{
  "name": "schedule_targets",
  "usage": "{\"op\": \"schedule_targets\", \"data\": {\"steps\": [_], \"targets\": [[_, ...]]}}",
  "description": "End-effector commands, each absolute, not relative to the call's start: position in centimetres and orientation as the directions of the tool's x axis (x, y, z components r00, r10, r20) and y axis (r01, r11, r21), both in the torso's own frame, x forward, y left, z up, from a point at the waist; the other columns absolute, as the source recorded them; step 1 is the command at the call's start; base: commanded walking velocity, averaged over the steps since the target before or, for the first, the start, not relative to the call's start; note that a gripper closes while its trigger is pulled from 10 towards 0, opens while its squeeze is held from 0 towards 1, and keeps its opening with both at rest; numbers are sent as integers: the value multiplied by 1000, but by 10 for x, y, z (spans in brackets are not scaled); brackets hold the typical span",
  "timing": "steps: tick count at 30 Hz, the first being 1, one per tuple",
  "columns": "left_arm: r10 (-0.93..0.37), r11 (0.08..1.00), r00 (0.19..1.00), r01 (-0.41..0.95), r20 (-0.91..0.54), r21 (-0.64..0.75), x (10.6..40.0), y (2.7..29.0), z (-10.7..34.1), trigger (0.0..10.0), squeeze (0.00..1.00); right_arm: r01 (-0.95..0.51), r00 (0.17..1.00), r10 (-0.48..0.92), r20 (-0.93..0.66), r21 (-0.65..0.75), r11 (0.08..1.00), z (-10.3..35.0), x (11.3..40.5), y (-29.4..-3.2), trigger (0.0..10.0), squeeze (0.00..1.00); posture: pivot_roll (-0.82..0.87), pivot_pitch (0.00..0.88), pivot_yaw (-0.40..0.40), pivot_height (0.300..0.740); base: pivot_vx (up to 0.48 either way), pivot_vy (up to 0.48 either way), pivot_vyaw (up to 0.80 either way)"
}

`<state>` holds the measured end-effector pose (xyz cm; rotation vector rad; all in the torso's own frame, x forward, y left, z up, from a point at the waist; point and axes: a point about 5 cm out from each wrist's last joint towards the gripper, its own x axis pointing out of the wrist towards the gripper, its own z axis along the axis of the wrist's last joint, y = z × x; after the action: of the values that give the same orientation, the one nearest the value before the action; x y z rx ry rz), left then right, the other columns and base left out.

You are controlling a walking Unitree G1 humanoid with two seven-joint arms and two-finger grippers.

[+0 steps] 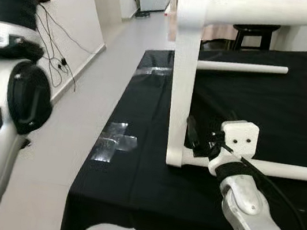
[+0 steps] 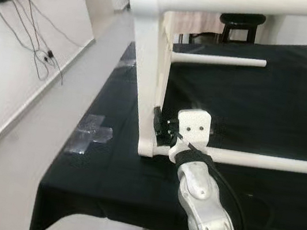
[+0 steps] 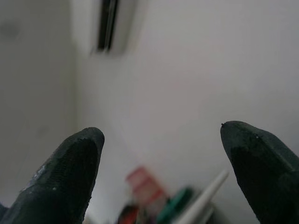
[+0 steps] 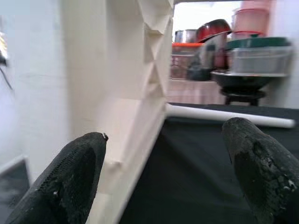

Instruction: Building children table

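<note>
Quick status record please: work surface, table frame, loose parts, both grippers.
surface: black cloth over the worktop, tape patches near its left edge
frame: white table frame standing on the cloth, on its side edge, legs pointing right
loose part: none, the white rod at the back is a leg of the frame
right gripper: open, at the frame's lower leg
left gripper: open, raised, facing a wall

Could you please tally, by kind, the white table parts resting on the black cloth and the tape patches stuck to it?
White table frame piece, standing on its side edge on the black cloth: 1
White round legs attached to the frame, along the cloth: 2
Clear tape patches on the cloth: 3
Total: 6
</note>
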<state>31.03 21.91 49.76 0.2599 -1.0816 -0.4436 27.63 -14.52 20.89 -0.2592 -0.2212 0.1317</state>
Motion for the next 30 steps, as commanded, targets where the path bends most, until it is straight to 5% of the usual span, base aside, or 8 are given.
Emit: {"op": "schedule_targets", "data": {"steps": [1, 6, 7, 12, 15, 18, 20, 30], "targets": [[-289, 953, 568, 92, 771, 289, 312, 263, 454, 10000, 0, -130, 961, 197, 196, -310, 942, 206, 279, -142, 10000, 0, -65, 0, 106, 740, 0, 0, 0], [-185, 977, 687, 54, 702, 205, 310, 285, 407, 10000, 0, -129, 962, 200, 188, -330, 935, 203, 283, -143, 10000, 0, -54, 0, 99, 740, 0, 0, 0], [-140, 989, 764, 83, 630, 118, 309, 291, 366, 10000, 0, -123, 965, 191, 178, -336, 934, 200, 285, -144, 10000, 0, -53, 0, 94, 740, 0, 0, 0], [-141, 990, 793, 109, 592, 90, 308, 289, 345, 10000, 0, -117, 968, 182, 171, -336, 935, 199, 286, -145, 10000, 0, -51, 0, 93, 740, 0, 0, 0], [-171, 980, 883, 198, 437, -16, 302, 269, 270, 10000, 0, -88, 980, 142, 142, -335, 938, 194, 288, -152, 10000, 0, -56, 0, 82, 740, 0, 0, 0], [-171, 980, 883, 198, 437, -16, 302, 269, 270, 10000, 0, -88, 980, 142, 142, -335, 938, 194, 288, -152, 10000, 0, -56, 0, 82, 740, 0, 0, 0], [-203, 962, 933, 247, 296, -117, 294, 243, 213, 10000, 0, -71, 987, 113, 112, -325, 943, 187, 288, -159, 10000, 0, -64, 0, 76, 740, 0, 0, 0], [-324, 899, 938, 345, 122, -269, 273, 183, 155, 10000, 0, -41, 999, 47, 18, -272, 962, 164, 280, -168, 10000, 0, -81, 0, 58, 740, 0, 0, 0]]}}
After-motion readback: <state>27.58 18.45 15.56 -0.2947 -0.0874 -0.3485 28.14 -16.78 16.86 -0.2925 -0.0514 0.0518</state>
